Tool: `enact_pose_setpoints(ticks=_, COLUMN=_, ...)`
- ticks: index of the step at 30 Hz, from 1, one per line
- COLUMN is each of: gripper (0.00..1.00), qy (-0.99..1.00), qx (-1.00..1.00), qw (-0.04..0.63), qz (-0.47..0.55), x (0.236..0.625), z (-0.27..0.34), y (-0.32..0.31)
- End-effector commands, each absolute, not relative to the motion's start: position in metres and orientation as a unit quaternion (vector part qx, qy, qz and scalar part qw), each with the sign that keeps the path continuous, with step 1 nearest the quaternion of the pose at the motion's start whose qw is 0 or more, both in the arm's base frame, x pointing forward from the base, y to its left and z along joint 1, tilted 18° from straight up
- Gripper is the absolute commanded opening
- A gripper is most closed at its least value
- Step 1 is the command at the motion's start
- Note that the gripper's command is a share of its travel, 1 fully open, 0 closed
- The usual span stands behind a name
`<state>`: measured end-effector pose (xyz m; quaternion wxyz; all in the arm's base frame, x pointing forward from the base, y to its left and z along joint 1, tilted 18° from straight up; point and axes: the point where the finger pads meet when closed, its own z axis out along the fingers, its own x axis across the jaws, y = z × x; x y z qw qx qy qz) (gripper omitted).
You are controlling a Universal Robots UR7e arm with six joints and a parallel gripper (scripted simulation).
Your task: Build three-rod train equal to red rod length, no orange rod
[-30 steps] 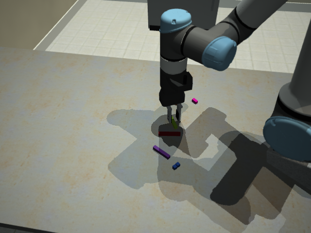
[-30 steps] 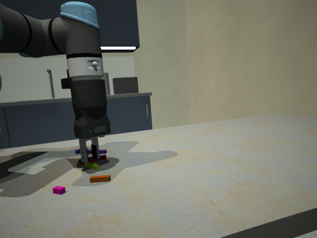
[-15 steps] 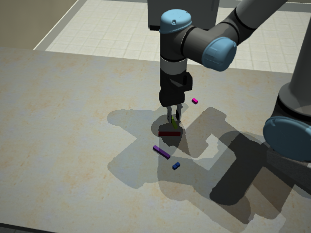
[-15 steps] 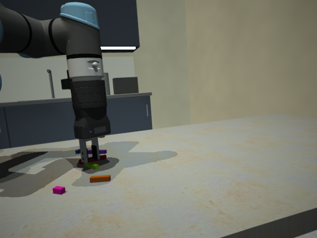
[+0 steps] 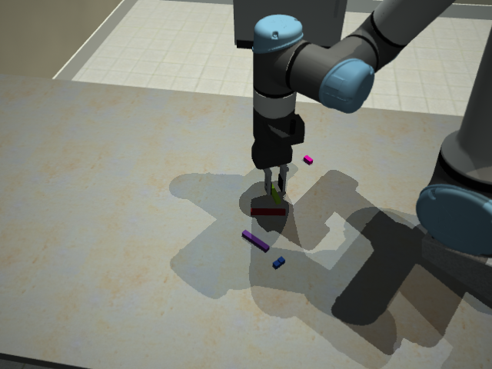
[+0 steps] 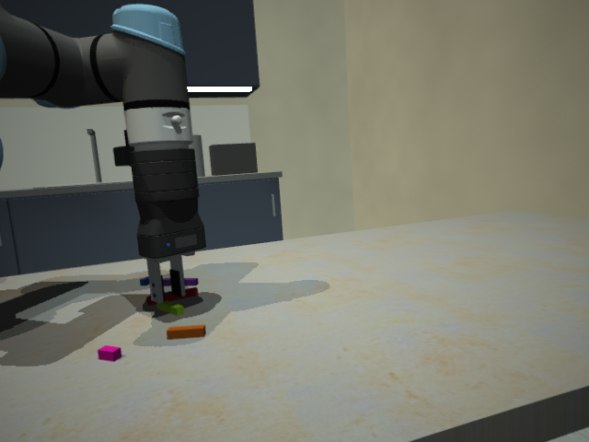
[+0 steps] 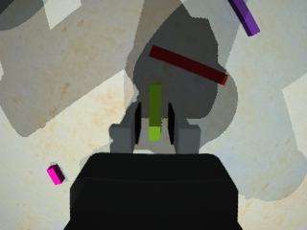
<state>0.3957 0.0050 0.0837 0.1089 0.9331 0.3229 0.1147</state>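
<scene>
My claw [image 5: 275,193] [image 6: 167,298] [image 7: 154,115] stands part open with nothing in its grip. The lime rod [image 5: 276,196] [image 6: 171,308] [image 7: 154,105] lies on the worktop [image 5: 99,178] [image 6: 404,308] [image 7: 269,144] below, between the lines of my fingers, its long axis running parallel to the pads. Closing should therefore press its long sides; first I judge I must sink lower.

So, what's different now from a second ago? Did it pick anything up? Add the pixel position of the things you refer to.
Nothing visibly changed: nothing was taken hold of or let go. The fingers [image 5: 275,191] [image 6: 167,297] stayed parted around the lime rod [image 5: 276,197] [image 6: 171,308] [image 7: 154,105] without gripping it, and the rods stayed where they lay.
</scene>
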Motion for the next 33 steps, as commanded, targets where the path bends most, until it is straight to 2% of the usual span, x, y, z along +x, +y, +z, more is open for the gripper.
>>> enact_pose_setpoints(ticks=1, gripper=0.54, qy=0.323, qx=0.933, qw=0.109, qz=0.115, x=0.396, z=0.084, y=0.005)
enact_pose_setpoints(ticks=33, gripper=0.54, qy=0.323, qx=0.933, qw=0.109, qz=0.115, x=0.4, z=0.071, y=0.003)
